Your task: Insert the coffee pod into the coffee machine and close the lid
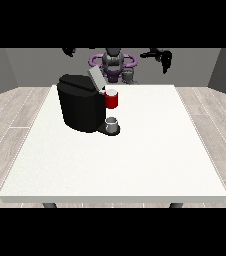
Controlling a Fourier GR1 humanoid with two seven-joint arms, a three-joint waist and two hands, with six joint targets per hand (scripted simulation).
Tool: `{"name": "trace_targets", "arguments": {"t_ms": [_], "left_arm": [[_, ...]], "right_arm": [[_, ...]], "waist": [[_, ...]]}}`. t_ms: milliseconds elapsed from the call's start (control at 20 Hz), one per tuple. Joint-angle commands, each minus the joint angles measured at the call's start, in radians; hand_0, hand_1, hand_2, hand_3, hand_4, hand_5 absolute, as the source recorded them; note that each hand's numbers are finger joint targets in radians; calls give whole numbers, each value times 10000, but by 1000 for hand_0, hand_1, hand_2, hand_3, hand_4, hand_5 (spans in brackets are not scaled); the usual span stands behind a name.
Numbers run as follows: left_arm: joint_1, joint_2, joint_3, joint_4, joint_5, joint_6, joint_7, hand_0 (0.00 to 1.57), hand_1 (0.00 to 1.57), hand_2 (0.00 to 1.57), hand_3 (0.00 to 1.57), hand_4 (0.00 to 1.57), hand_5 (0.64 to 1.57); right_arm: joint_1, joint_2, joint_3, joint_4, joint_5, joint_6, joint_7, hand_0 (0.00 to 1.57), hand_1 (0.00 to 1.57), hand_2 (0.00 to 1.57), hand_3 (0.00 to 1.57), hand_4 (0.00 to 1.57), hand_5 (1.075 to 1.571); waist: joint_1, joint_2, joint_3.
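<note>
Soft, even light fell from above on the white table [135, 165], which looked bright with no glare. The black coffee machine [80, 105] cast almost no shadow beside itself.

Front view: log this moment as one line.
coffee machine: lid open | cup: under spout | hands: both raised off table

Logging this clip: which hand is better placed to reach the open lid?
Likely the robot's right, the hand at the view's left: the raised lid lies nearer it than the hand at the view's right.
</note>
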Motion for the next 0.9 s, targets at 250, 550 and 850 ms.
{"name": "trace_targets", "arguments": {"t_ms": [250,550,850], "left_arm": [[1412,131,-400,-2279,877,-138,597,0,0,0,0,0,1571],[1966,-94,-921,-3466,1297,-17,1056,0,0,0,0,0,1571],[1651,-13,-1099,-4244,1359,555,1935,0,0,0,0,0,1571]], "right_arm": [[-903,227,140,313,18,318,373,0,0,0,0,0,1571],[-1755,186,-375,1629,-19,295,-300,0,0,0,0,0,1571],[-1870,309,-417,2496,169,402,-1328,0,0,0,0,0,1571]], "waist": [[39,700,-2],[282,1503,-1],[89,2136,1]]}}
